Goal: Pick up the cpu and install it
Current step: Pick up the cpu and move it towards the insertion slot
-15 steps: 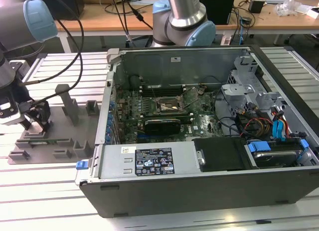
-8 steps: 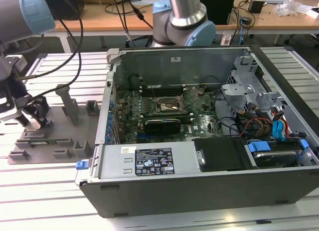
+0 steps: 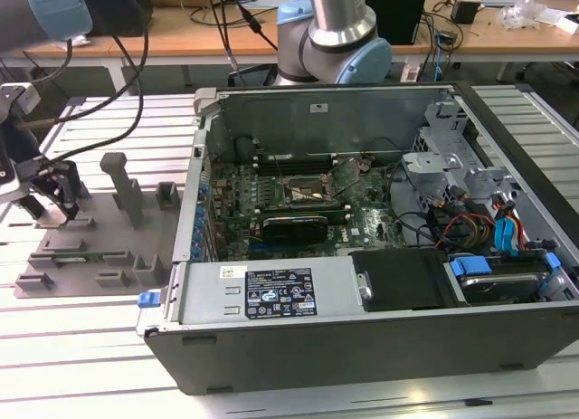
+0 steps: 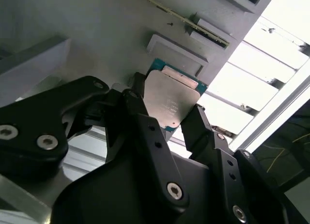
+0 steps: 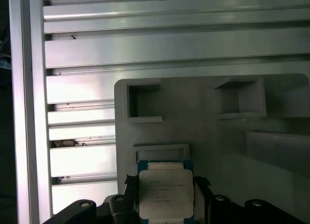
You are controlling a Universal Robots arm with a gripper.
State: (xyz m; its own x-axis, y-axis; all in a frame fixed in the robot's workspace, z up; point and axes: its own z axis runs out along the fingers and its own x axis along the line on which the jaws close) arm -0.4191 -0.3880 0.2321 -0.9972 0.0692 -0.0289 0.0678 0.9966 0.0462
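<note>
The cpu [image 4: 170,99], a flat square chip with a silvery top and a green rim, sits between the two black fingers of my gripper [image 4: 168,108]. The fingers press on its two opposite edges, so the gripper is shut on it. In the first wrist view the cpu [image 5: 166,191] is just over the grey fixture plate [image 5: 213,137], beside a shallow rectangular pocket. In the exterior view the gripper [image 3: 54,197] hangs over the grey fixture plate [image 3: 99,247] at the exterior view's left. The black socket [image 3: 303,191] lies on the motherboard inside the open computer case.
The open computer case [image 3: 362,347] stands on the ribbed metal table [image 3: 81,347], to the exterior view's right of the fixture. A tall grey post [image 3: 122,188] and several raised blocks stand on the fixture. The arm's base [image 3: 335,39] rises behind the case.
</note>
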